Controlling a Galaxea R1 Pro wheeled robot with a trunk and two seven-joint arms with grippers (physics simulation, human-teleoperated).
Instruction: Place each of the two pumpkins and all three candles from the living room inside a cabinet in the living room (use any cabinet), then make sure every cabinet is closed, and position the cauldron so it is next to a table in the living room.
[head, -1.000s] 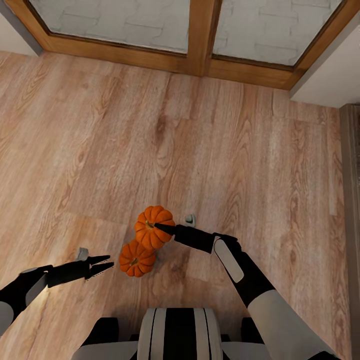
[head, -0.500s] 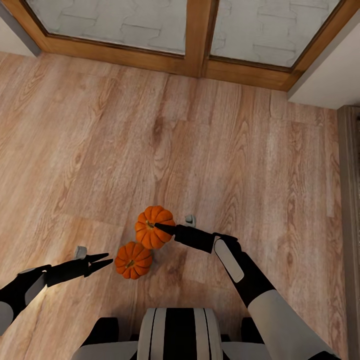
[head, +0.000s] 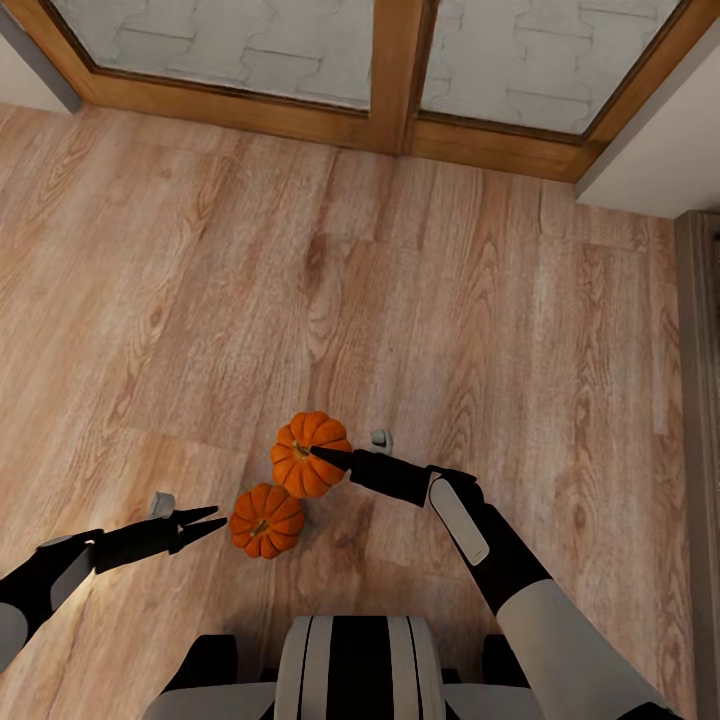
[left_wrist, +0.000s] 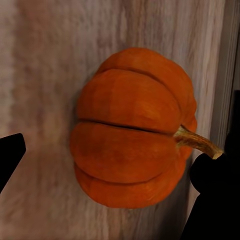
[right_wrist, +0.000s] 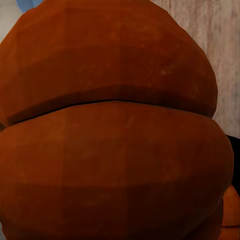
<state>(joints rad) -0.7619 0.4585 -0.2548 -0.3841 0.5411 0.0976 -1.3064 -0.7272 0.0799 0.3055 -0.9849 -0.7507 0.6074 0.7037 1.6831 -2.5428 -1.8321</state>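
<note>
**Ana:** Fingers (head: 196, 516) on the left gripper (head: 208, 522) are spread apart, tips aimed toward three o'clock at the nearer pumpkin (head: 266, 519), which lies on the wood plank floor (head: 450, 300) just beside them, a sliver of floor between.

**Ben:** And in the left wrist view?

**Ana:** That pumpkin (left_wrist: 132, 127) sits between the two dark fingertips (left_wrist: 10, 152), touching neither as far as I can see, with its stem (left_wrist: 197, 142) pointing at one of them.

**Ben:** What about the right gripper (head: 322, 455)?

**Ana:** It reaches toward nine o'clock, and its tip lies over the farther pumpkin (head: 309, 453). Whether its fingers are parted or pressed on the fruit, I cannot tell; from the head camera they show as a single dark point. In the right wrist view the orange ribs (right_wrist: 110, 130) are very close, and the fingers are not clear.

**Ben:** How do the two pumpkins lie?

**Ana:** Farther one at about one o'clock from the nearer, close together; I cannot say if they touch. Both are near the robot's trunk (head: 350, 665), at its eleven o'clock.

**Ben:** Anything else?

**Ana:** A wood-framed window (head: 395, 70) runs along the far edge of the floor.
</note>
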